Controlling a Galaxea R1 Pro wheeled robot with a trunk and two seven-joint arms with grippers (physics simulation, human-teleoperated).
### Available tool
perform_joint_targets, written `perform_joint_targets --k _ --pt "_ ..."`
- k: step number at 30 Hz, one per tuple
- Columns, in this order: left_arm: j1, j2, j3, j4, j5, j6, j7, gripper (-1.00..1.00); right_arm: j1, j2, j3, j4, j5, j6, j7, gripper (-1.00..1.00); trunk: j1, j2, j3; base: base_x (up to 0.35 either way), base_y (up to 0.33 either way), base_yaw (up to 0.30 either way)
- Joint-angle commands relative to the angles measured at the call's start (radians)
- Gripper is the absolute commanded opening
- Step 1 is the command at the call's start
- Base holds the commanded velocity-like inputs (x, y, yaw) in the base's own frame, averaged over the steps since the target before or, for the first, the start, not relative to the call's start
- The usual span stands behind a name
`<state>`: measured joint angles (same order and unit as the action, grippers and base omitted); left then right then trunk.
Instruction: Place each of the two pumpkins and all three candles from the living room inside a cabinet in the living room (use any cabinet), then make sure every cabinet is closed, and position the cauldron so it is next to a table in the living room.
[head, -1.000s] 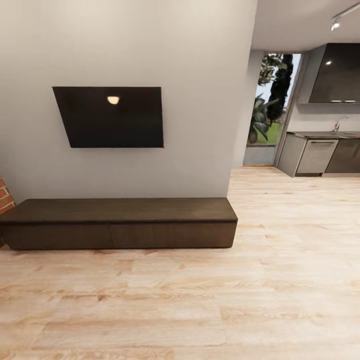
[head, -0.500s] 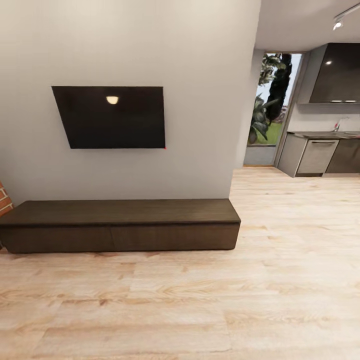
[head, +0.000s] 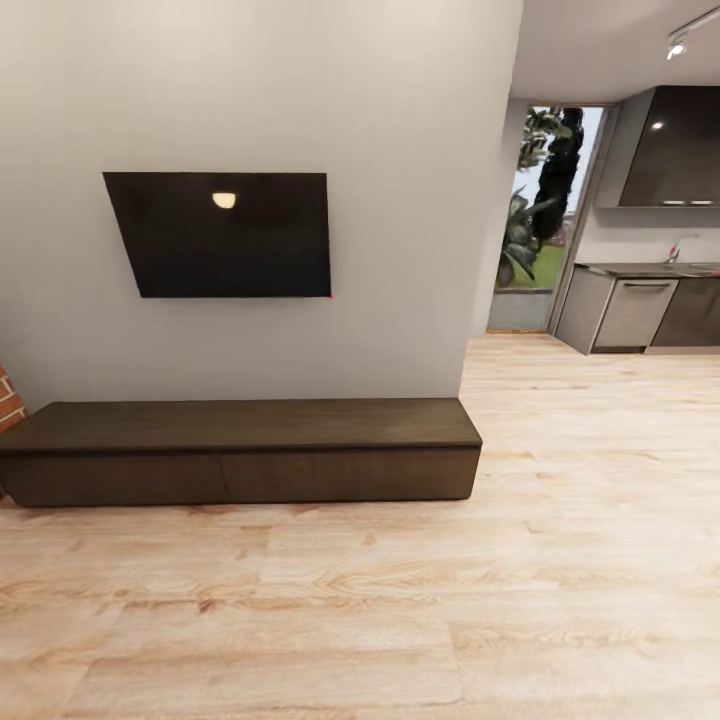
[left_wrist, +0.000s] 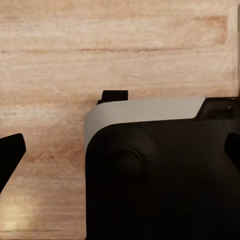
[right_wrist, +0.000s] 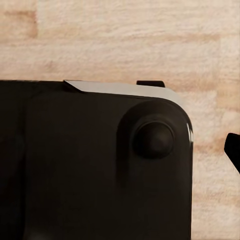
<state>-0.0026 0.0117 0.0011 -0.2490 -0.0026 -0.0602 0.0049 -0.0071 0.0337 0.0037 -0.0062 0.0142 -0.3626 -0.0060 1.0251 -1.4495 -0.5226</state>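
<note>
The long, low dark-brown cabinet (head: 240, 440) stands against the grey wall ahead of me, with both wide drawer fronts closed and its top bare. The pumpkins, the candles and the cauldron are out of view. In the left wrist view my left gripper (left_wrist: 120, 160) hangs open over my own black base (left_wrist: 165, 190), one dark fingertip (left_wrist: 11, 155) at each side edge. My right gripper (right_wrist: 120, 155) is also spread wide over the base (right_wrist: 90, 165); one fingertip (right_wrist: 234, 152) stands against the wooden floor, and the other is lost against the black.
A black TV (head: 220, 235) hangs on the wall above the cabinet. Light wood floor (head: 400, 600) stretches between me and the cabinet. At the right are a glass door (head: 540, 210) and dark grey kitchen units (head: 640, 312). A brick edge (head: 8, 400) shows at far left.
The whole head picture has shifted slightly: the camera has crept a little closer to the cabinet. Nothing in the room has moved.
</note>
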Motion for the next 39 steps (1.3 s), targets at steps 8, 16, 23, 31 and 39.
perform_joint_targets --k 8,16,23,31,39 --pt "-0.003 0.002 0.0 -0.032 0.006 -0.001 -0.002 1.0 -0.001 0.0 -0.003 -0.001 -0.008 -0.006 -0.002 1.0 0.0 0.0 -0.001 0.0 0.0 0.0" --pt "-0.01 0.012 0.0 -0.067 0.007 0.001 -0.009 1.0 -0.001 0.0 -0.003 -0.001 -0.007 -0.006 0.0 1.0 0.0 0.0 -0.001 0.0 0.0 0.0" --pt "-0.015 0.032 0.002 -0.333 0.009 0.272 -0.02 1.0 -0.004 0.0 -0.009 -0.018 -0.012 0.004 -0.002 1.0 0.0 0.0 -0.001 0.0 0.0 0.0" --pt "-0.044 0.043 0.005 -0.853 0.019 0.739 -0.116 1.0 -0.022 -0.002 -0.011 -0.421 -0.173 0.279 -0.006 1.0 0.0 0.0 -0.001 0.0 0.0 0.0" --pt "-0.207 0.033 0.005 -0.963 0.03 0.935 -0.129 1.0 -0.038 0.0 -0.011 -0.793 -0.31 0.471 -0.006 1.0 0.0 0.0 -0.001 0.0 0.0 0.0"
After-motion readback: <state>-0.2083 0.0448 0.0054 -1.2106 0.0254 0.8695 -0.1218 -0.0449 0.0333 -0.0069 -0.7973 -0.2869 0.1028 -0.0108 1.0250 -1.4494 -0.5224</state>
